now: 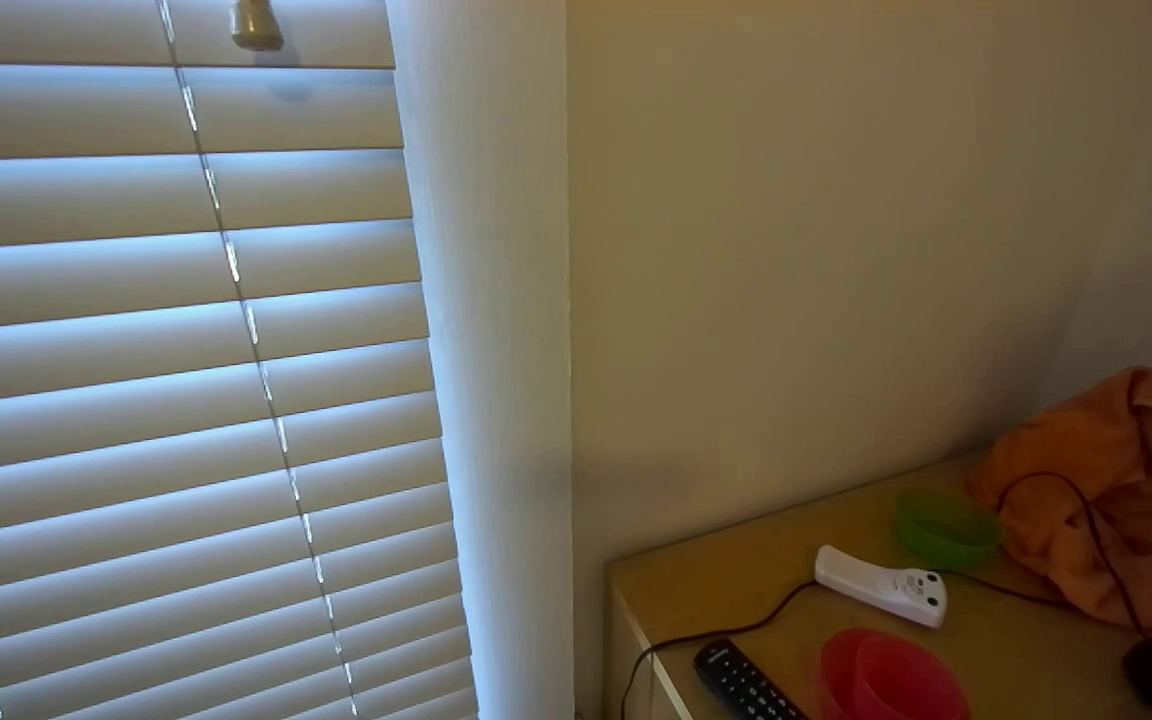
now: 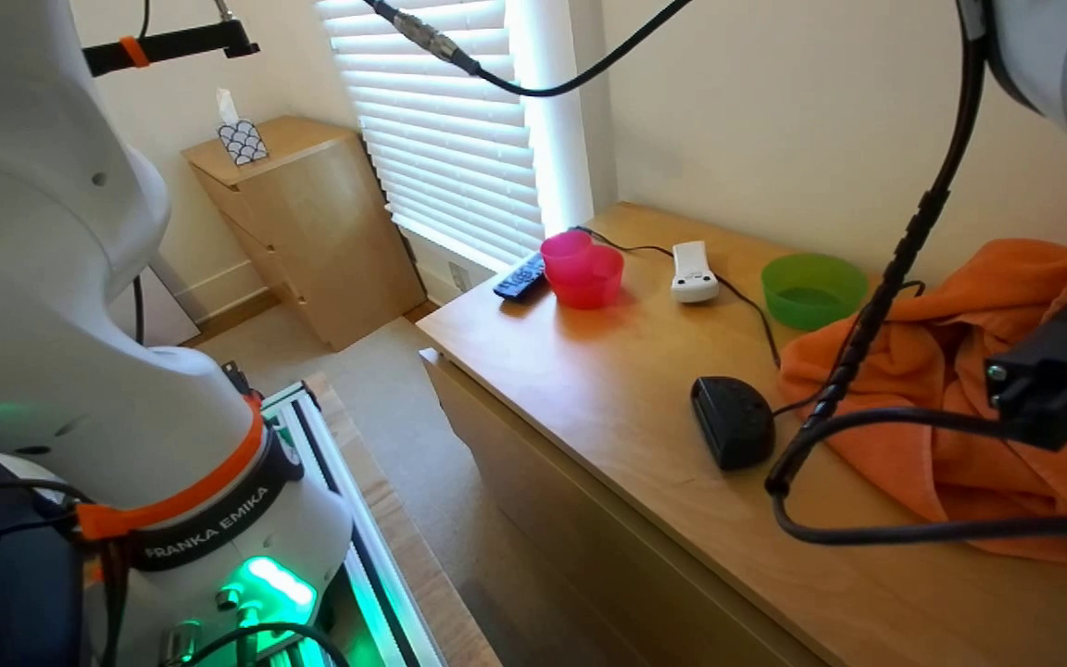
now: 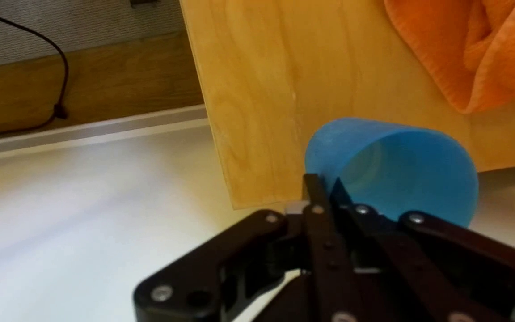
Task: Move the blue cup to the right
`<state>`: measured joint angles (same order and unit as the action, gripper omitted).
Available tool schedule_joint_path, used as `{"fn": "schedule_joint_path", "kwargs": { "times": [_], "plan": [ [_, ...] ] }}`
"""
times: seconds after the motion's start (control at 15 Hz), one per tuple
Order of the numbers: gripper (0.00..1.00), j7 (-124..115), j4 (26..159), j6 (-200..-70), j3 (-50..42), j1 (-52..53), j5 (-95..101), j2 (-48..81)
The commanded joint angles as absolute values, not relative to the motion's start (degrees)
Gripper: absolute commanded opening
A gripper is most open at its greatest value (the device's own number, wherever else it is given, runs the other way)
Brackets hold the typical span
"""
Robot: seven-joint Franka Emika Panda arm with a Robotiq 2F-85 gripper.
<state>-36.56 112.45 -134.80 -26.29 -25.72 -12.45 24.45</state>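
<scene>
Sticking out past the gripper (image 3: pixel 327 184), that blue cup (image 3: pixel 394 163) is just pinched by its wall between the jaws.

Reads as home to me; which room, can't tell. I see slatted window blinds (image 1: pixel 136 390), plain painted walls (image 1: pixel 786 240), light-wood drawer unit (image 2: pixel 330 232) with patterned tissue box (image 2: pixel 243 144) on top. Woven rug (image 3: pixel 105 33), wood floor strip (image 3: pixel 128 69), white baseboard (image 2: pixel 226 292). Another wood-topped unit (image 2: pixel 626 389) carries orange towel (image 3: pixel 490 53), black keypad remote (image 2: pixel 522 278), green bowl (image 2: pixel 814 289). All household stuff.
</scene>
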Motion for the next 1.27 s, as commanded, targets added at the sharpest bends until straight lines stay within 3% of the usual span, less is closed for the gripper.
{"fn": "schedule_joint_path", "kwargs": {
  "times": [0.0,0.2,0.27,0.4,0.93,1.07,1.13,1.2],
  "plan": [
    [0.01,-35.31,112.24,-131.85,-26.25,-26.40,-12.89,24.69],
    [0.01,-35.42,112.14,-130.14,-26.24,-26.07,-12.31,25.23],
    [0.29,-35.14,112.13,-129.80,-26.16,-26.03,-12.19,25.35],
    [0.37,-35.26,112.06,-129.33,-26.24,-25.94,-12.19,25.48],
    [0.98,-34.11,112.05,-130.72,-27.37,-25.54,-11.36,19.48],
    [1.00,-32.09,111.96,-132.63,-26.91,-25.41,-11.81,16.56],
    [0.95,-34.13,110.20,-131.33,-26.86,-25.66,-12.17,20.53],
    [1.00,-33.45,110.01,-131.38,-26.85,-25.60,-12.18,19.07]
  ]
}}
